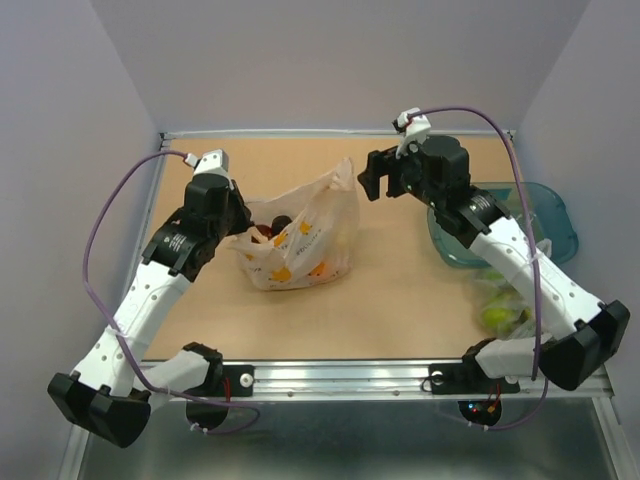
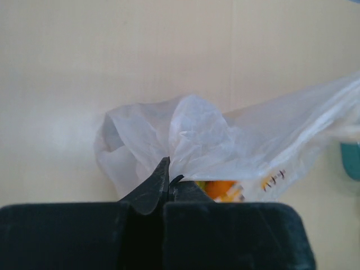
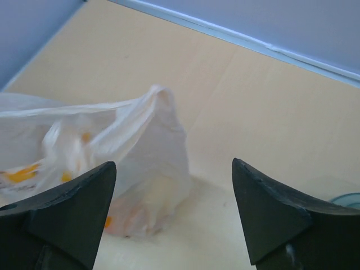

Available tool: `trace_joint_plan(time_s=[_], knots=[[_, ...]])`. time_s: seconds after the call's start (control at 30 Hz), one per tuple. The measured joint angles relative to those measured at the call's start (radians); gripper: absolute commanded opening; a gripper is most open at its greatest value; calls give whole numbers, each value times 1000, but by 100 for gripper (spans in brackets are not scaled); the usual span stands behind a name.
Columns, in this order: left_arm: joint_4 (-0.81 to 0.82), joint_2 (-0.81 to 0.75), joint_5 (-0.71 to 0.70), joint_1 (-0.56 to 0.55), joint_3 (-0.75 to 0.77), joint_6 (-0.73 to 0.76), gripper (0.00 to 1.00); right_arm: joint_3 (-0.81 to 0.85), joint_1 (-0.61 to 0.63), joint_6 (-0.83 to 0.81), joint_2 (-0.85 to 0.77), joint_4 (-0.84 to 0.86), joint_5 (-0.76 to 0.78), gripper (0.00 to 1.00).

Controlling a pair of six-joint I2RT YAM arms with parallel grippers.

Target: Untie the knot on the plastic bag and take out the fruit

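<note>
The plastic bag [image 1: 305, 240], pale with orange-yellow marks, lies at the table's middle-left. My left gripper [image 1: 240, 238] is shut on the bag's thin film at its left end; the left wrist view shows the fingers [image 2: 152, 188] pinching the film of the bag [image 2: 225, 143]. Dark red and dark fruit [image 1: 272, 228] show at the bag's left opening, and orange fruit [image 2: 222, 188] shows through the film. One handle end [image 1: 343, 176] sticks up at the bag's far right. No tied knot shows. My right gripper [image 1: 372, 178] is open and empty just right of that handle, with the bag [image 3: 140, 146] ahead-left of it [image 3: 174, 164].
A teal tray [image 1: 545, 215] stands at the right, partly under my right arm. A clearer bag with green fruit [image 1: 500, 312] lies in front of it. The walls close the table at the back and on both sides.
</note>
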Motion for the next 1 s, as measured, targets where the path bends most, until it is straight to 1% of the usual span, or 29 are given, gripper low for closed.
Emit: trace_joint_plan(time_s=[0.07,0.13,0.23,0.37,0.47,0.57,0.77,0.97,1.0], knots=[[4,-29,36,0,-45,-41,0,-5,49,35,-50,-10,-1,96],[13,-48,62,0,-89,-71,0,-5,113,70,-92,-6,8,98],[19,-65,85,0,-144,-109,0,-5,241,132,-116,-4,65,100],[19,-91,94,0,-177,-145,0,-3,364,199,-64,-6,139,100],[26,-130,92,0,-177,-170,0,2,427,262,29,-6,246,100],[32,-169,93,0,-177,-187,0,3,463,339,129,-9,333,100],[34,-204,109,0,-177,-205,0,3,480,475,260,2,429,100],[33,-219,111,0,-177,-208,0,4,480,579,303,26,591,89],[32,-225,111,0,-177,-208,0,4,480,592,310,30,618,83]])
